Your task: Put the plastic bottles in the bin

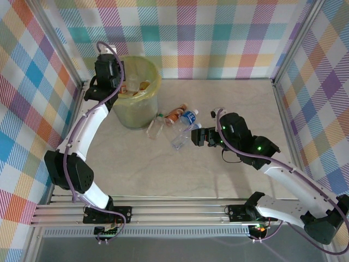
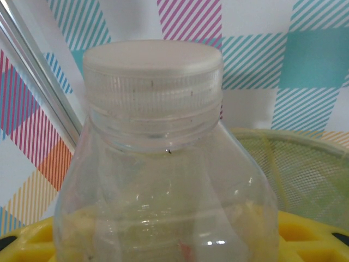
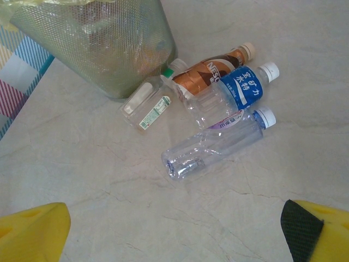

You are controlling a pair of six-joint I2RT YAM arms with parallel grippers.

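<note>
- We are clenching the left gripper (image 1: 115, 82) on a white-capped bottle (image 2: 163, 180). In the left wrist view its clear body is sitting between the yellow fingers (image 2: 32, 243), cap pointing up.
- We are holding that bottle at the far-left rim of the bin (image 1: 136, 106). The meshed, bag-lined rim is showing just behind and to the right of the bottle. The release is turning on whether the bottle is hanging inside that rim, and we cannot tell that for sure.
- We are hovering the right gripper (image 1: 192, 136) over the table (image 1: 218, 180), jaws spread wide and grasping nothing.
- Four loose bottles are lying just right of the bin's foot:
  - a green-capped bottle (image 3: 146, 106), nearest the bin
  - a brown-labelled bottle (image 3: 210, 71)
  - a blue-labelled bottle (image 3: 240, 90)
  - a purple-labelled bottle (image 3: 215, 147), nearest the open jaws
- The purple-labelled bottle is lying just left of the right jaws. Its long axis seems to be running from near-left to far-right, cap at the far-right end. The right arm is much the nearer one, so we are judging this its likely next pick.
- The top view is giving us both arms and the spacing around the bin, though the bottles are looking small there. The right wrist view is giving the labels, the caps and how each bottle is lying. The left wrist view is giving the grip itself.
</note>
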